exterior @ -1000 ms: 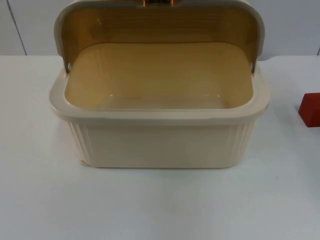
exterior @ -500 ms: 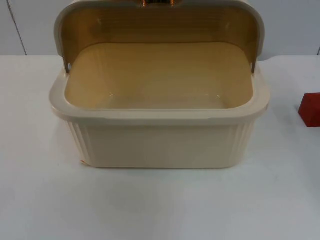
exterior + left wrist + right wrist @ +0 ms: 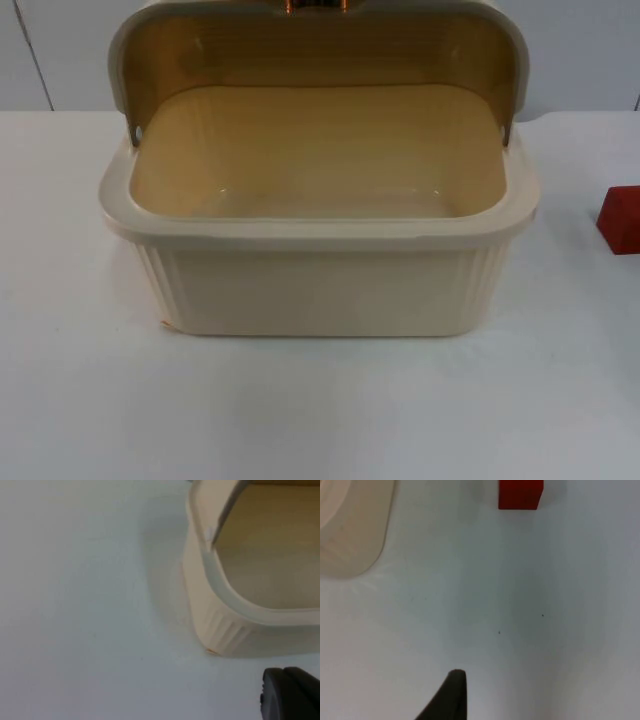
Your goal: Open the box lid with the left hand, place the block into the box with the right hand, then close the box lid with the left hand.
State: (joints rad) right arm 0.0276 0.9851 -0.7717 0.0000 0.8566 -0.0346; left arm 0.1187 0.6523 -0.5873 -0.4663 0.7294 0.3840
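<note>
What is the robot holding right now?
Nothing. The red block sits alone on the table, and the box stands open, with no gripper touching either.

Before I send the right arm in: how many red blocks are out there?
1. The red block sits on the white table to the right of the open box, apart from it; the right wrist view shows it too. The box's visible inside holds none.

A robot test bench in a lab-like room, judging by the bare white surface (image 3: 80, 400) ending at a plain grey partition wall (image 3: 60, 50), with just a cream plastic box (image 3: 320, 280) and red block (image 3: 620, 218) set out.
</note>
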